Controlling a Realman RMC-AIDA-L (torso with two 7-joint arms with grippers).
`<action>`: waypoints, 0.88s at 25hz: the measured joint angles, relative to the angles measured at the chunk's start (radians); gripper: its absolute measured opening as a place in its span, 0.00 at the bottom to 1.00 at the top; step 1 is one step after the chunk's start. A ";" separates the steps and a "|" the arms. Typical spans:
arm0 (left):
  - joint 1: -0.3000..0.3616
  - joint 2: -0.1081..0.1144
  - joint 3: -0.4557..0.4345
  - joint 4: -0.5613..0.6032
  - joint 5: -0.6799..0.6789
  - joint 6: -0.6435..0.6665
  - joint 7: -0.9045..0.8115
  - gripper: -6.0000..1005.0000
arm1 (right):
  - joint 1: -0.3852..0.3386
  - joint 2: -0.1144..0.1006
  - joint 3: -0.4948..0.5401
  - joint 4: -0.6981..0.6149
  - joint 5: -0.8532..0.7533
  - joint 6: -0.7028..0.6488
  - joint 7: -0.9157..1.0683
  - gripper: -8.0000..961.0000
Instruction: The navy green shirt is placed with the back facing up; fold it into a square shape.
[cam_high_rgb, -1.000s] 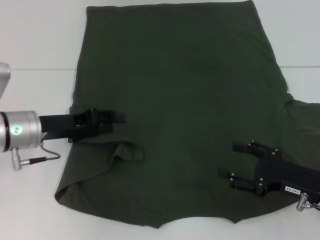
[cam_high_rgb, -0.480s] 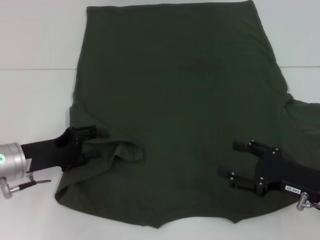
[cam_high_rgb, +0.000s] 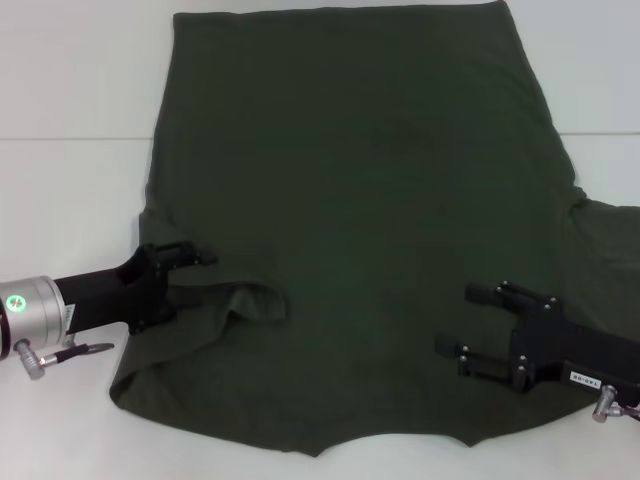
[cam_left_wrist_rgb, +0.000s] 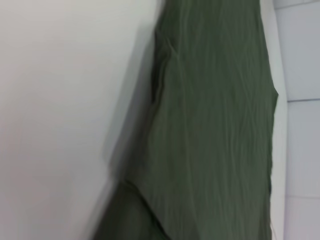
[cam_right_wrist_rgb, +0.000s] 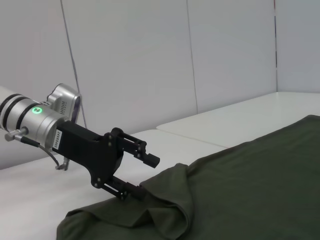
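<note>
The navy green shirt (cam_high_rgb: 360, 190) lies spread flat on the white table (cam_high_rgb: 70, 90), plain side up. Its left sleeve is folded inward and forms a raised wrinkle (cam_high_rgb: 255, 300). My left gripper (cam_high_rgb: 188, 283) is open at the shirt's left edge beside that wrinkle. In the right wrist view the left gripper (cam_right_wrist_rgb: 141, 176) has its lower finger (cam_right_wrist_rgb: 131, 192) against the cloth. The left wrist view shows only the shirt (cam_left_wrist_rgb: 215, 125) and the table. My right gripper (cam_high_rgb: 465, 320) is open and empty over the shirt's lower right part.
The right sleeve (cam_high_rgb: 610, 240) sticks out towards the right edge. A table seam (cam_high_rgb: 70, 138) runs across at the back. Bare white table lies left of the shirt (cam_high_rgb: 60, 200). Grey wall panels (cam_right_wrist_rgb: 130, 60) stand behind.
My left gripper has drawn back leftward from over the shirt to its left edge, leaving the folded sleeve wrinkle where it was. The right arm has not moved.
</note>
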 joint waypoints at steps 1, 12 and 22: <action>-0.001 0.000 0.001 -0.001 0.001 -0.009 -0.006 0.67 | 0.000 0.000 0.001 0.000 0.000 0.000 0.001 0.90; -0.010 0.000 0.015 -0.001 0.005 -0.052 -0.023 0.67 | 0.004 0.000 0.004 -0.007 0.000 -0.003 0.014 0.90; -0.015 0.000 0.033 -0.006 0.013 -0.066 -0.032 0.68 | 0.008 0.000 0.005 -0.009 0.000 -0.004 0.014 0.90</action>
